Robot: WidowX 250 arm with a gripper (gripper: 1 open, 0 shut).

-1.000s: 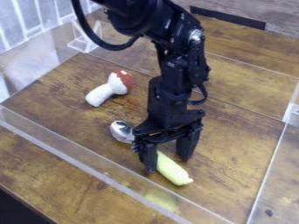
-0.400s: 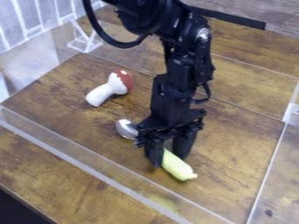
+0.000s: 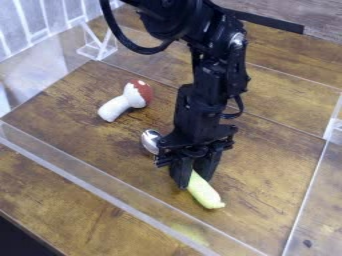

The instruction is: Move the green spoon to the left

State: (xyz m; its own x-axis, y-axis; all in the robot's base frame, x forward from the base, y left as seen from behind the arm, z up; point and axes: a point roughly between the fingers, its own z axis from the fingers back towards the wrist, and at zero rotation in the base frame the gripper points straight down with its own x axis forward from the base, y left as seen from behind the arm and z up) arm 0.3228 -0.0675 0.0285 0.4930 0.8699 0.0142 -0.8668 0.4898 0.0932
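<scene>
The green spoon [image 3: 203, 192] lies on the wooden table, its yellow-green handle pointing toward the front right and its silver bowl [image 3: 151, 141] toward the left. My gripper [image 3: 187, 178] points straight down over the middle of the spoon and is shut on it, the dark fingers pressed together around the handle just behind the bowl. The part of the spoon between bowl and handle end is hidden by the fingers.
A toy mushroom [image 3: 123, 100] with a white stem and red-brown cap lies to the back left. Clear plastic walls [image 3: 80, 185] run along the front and sides of the wooden table [image 3: 267, 170]. A white wire rack [image 3: 94, 45] stands at the back left.
The gripper's fingers, spread wide over the spoon a second ago, have closed on it. The spoon has shifted slightly, its bowl now a little further right and up.
</scene>
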